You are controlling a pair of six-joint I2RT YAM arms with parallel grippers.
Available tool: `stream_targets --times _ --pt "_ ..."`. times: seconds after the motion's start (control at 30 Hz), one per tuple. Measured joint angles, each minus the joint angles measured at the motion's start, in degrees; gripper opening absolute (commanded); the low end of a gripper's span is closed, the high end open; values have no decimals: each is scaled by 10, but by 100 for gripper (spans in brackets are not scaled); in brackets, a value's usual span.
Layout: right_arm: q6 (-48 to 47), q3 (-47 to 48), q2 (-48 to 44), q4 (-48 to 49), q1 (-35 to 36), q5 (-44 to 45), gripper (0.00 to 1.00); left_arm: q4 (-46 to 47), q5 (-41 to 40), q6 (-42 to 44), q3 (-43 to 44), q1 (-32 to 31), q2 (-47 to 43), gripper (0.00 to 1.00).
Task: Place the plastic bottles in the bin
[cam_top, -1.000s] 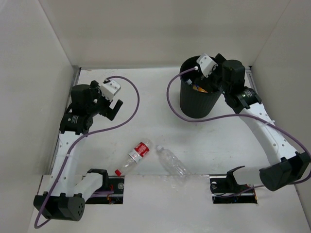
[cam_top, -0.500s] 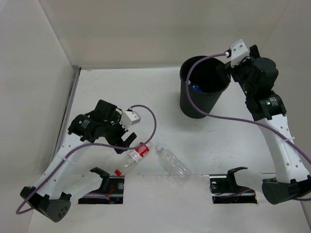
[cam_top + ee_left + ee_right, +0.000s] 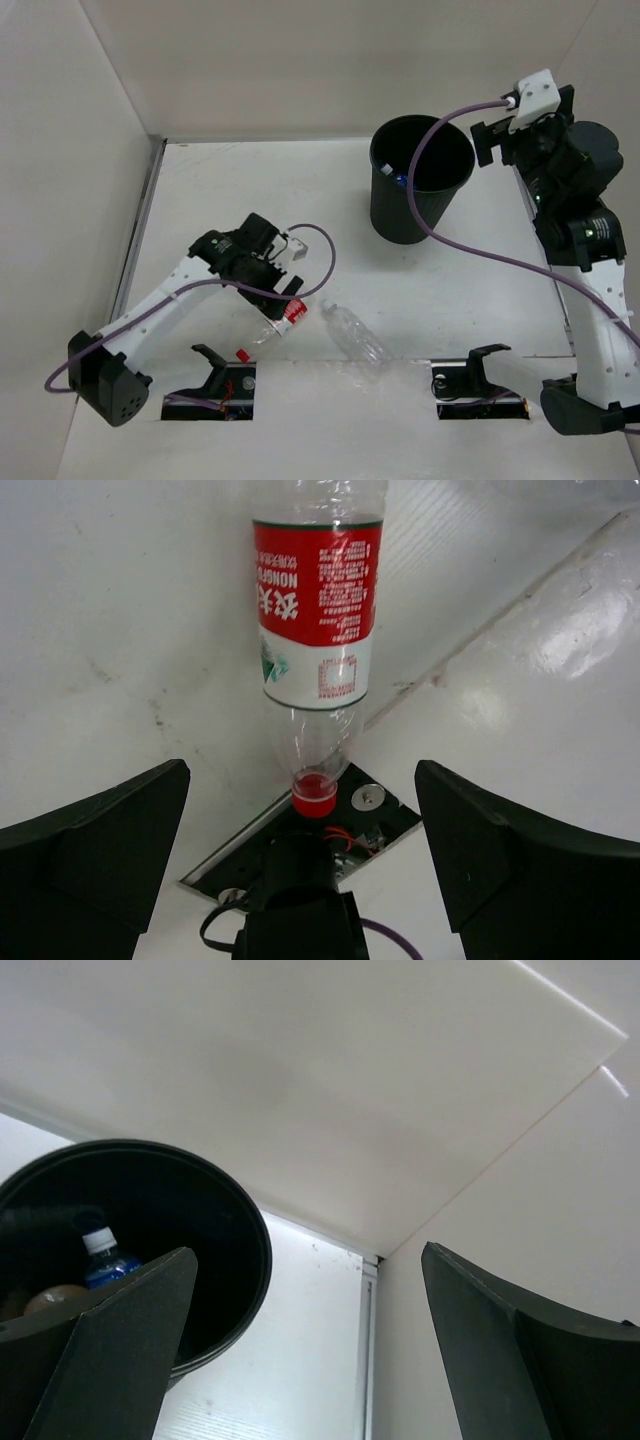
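Pose: left arm stretched forward and low, wrist pitched down, left gripper [image 3: 300,775] fingers spread wide. The right arm stands tall, right gripper [image 3: 308,1252] fingers likewise wide apart

The bin [image 3: 405,215] is placed far right (a capped bottle [image 3: 105,1260] inside); the labelled bottle [image 3: 318,610] is laid near, left of the plain bottle [image 3: 355,337].

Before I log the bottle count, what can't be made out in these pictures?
- Bin contents: the top view shows only a speck of blue. In the right wrist view, the wall and a right finger hide all but the blue bottle's top and a pale rounded shape.
- Red-label bottle: base cut off by the left wrist view's top edge. The left gripper covers part in the top view.
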Motion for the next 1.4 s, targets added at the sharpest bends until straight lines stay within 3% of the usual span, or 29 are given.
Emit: stream_targets --times 0.23,0.43,0.5,0.53,0.6,0.67,0.73,0.8,0.93,1.1,1.23,1.4 --pt "20 52 -17 -19 -11 -19 100 103 -54 -21 -33 -111 66 98" --pt "31 108 -26 -39 -15 -37 100 168 -87 -26 -81 -150 118 97" --pt "34 130 -26 -43 -15 -42 100 186 -95 -27 -100 -159 132 92" --pt "36 140 -26 -44 -15 -43 100 196 -98 -27 -108 -162 139 86" --pt "38 154 -26 -44 -15 -46 100 214 -104 -29 -120 -163 153 51" --pt "40 158 -28 -44 -17 -49 100 223 -108 -22 -120 -158 162 25" --pt "40 158 -30 -44 -19 -51 100 225 -109 -11 -112 -146 161 11" --pt "40 147 -33 -41 -19 -54 100 226 -115 8 -88 -115 168 7" --pt "40 111 -31 -34 -19 -60 100 199 -122 36 56 -23 196 5" --pt "44 61 -12 -20 -33 -67 100 177 -114 54 384 43 245 5" --pt "57 34 20 -14 -41 -71 100 178 -100 63 643 32 297 5" --pt "76 24 38 -13 -44 -79 100 220 -68 64 833 -20 366 5"
